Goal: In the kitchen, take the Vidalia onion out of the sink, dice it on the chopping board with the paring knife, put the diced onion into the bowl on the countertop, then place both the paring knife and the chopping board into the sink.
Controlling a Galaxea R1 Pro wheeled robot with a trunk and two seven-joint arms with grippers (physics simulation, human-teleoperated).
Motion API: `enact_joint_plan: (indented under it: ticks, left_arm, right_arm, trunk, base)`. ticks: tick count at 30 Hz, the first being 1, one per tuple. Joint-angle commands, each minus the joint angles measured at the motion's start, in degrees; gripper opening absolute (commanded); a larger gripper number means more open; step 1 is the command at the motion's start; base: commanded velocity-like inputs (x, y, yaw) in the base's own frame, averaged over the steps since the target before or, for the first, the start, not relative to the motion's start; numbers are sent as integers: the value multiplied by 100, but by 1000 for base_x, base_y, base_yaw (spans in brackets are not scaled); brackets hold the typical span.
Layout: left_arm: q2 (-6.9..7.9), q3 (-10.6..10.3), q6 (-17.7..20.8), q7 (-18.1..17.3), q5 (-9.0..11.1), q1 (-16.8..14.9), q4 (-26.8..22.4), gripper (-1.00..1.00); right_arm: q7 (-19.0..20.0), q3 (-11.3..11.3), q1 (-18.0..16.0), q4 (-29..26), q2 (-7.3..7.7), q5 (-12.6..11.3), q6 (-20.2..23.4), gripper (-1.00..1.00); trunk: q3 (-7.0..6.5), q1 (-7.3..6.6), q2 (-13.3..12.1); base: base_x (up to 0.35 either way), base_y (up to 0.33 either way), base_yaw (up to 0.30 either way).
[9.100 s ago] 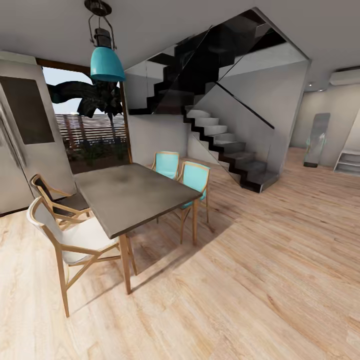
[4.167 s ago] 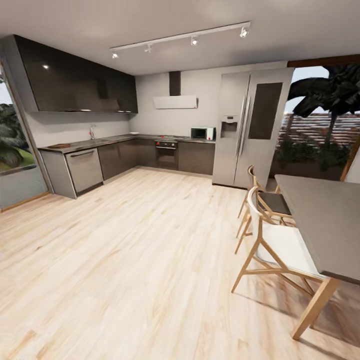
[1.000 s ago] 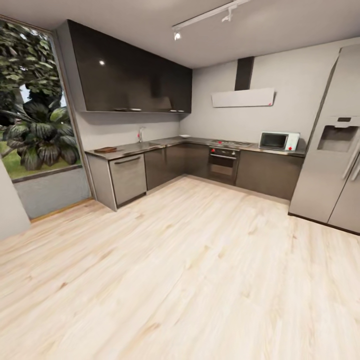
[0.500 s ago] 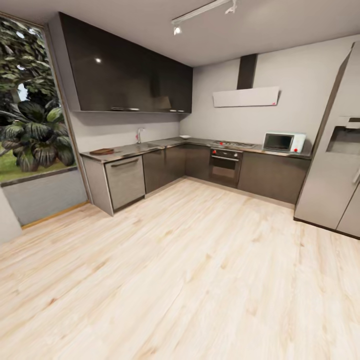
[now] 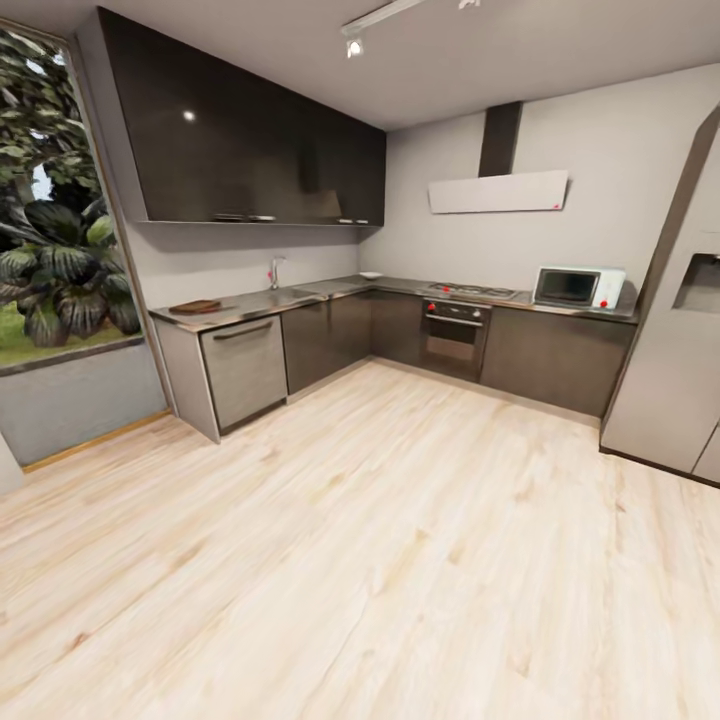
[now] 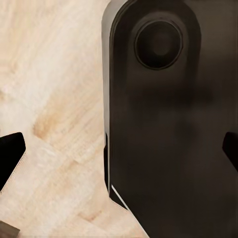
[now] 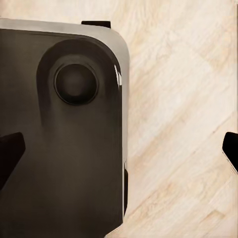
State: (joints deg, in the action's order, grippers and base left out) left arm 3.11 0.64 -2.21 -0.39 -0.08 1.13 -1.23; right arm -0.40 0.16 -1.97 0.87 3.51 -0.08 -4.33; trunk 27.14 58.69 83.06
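Note:
I am out on the wooden floor, some way from the kitchen. The grey countertop (image 5: 250, 305) runs along the left wall above dark cabinets. A brown chopping board (image 5: 195, 306) lies near its left end. The sink (image 5: 292, 293) sits by a chrome tap (image 5: 273, 272); the Vidalia onion is hidden inside it at this distance. Near the corner is a small white bowl (image 5: 370, 274). The paring knife is too small to make out. My left gripper (image 6: 119, 156) and right gripper (image 7: 119, 151) hang open over a dark part of my own body and the floor, holding nothing.
An oven (image 5: 455, 335) with a hob, a microwave (image 5: 578, 287) and a tall fridge (image 5: 675, 350) line the far wall. A dishwasher front (image 5: 243, 370) ends the left counter run. A big window (image 5: 55, 240) is on the left. Wide wooden floor (image 5: 380, 540) lies between me and the counters.
The whole view has turned from the dining table and stairs to the kitchen, and over the last second the counters have grown slightly nearer. That is the camera moving, not the things.

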Motion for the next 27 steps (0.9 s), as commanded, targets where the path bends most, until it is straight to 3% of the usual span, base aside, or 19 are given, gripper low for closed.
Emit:
enact_joint_plan:
  ticks: [1, 27]
  left_arm:
    - [0, 6, -8, -4, -1, 3, -9, 100]
    - [-3, 6, -8, -4, -1, 2, -8, 100]
  right_arm:
    - [-4, 2, -5, 9, 0, -1, -24, 100]
    - [-4, 2, -5, 10, 0, -1, -24, 100]
  trunk:
    - [5, 4, 2]
    - [5, 4, 2]
  base:
    - [342, 0, 0]
    - [342, 0, 0]
